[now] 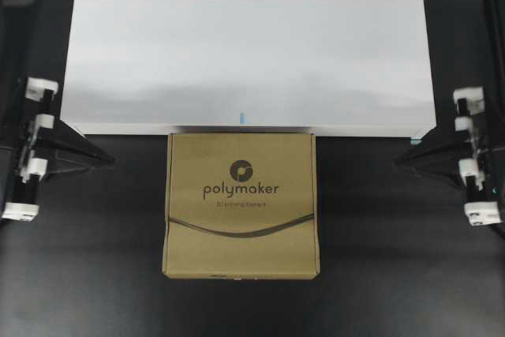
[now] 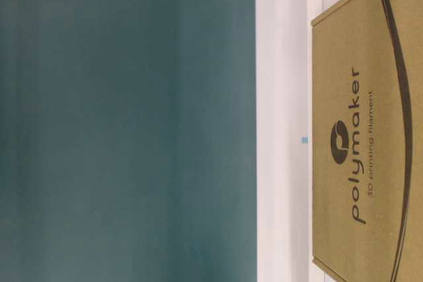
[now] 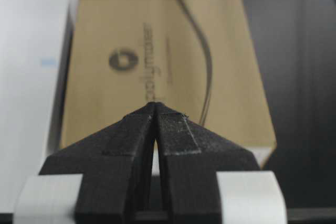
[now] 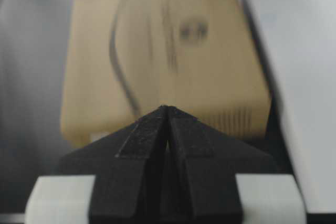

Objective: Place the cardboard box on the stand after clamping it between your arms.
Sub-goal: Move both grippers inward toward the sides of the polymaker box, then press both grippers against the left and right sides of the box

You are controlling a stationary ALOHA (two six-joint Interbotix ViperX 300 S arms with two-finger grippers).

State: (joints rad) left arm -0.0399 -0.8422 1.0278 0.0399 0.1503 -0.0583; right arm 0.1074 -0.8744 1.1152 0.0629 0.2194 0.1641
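The flat brown cardboard box [image 1: 241, 204], printed "polymaker", lies on the black table just in front of the white stand [image 1: 248, 61], its back edge against the stand's front. My left gripper [image 1: 109, 161] is shut and empty, its tip pointing at the box from well to the left. On the far right my right gripper [image 1: 398, 161] is shut too, aimed at the box's right side with a wide gap. In the left wrist view the shut tips [image 3: 156, 104] face the box [image 3: 163, 61]; the right wrist view shows its tips [image 4: 166, 107] before the box [image 4: 168, 61].
A teal wall [image 2: 125, 123] runs behind the stand. A small blue mark [image 1: 243, 116] sits at the middle of the stand's front edge. Black tabletop [image 1: 95, 274] surrounds the box on the left, right and front.
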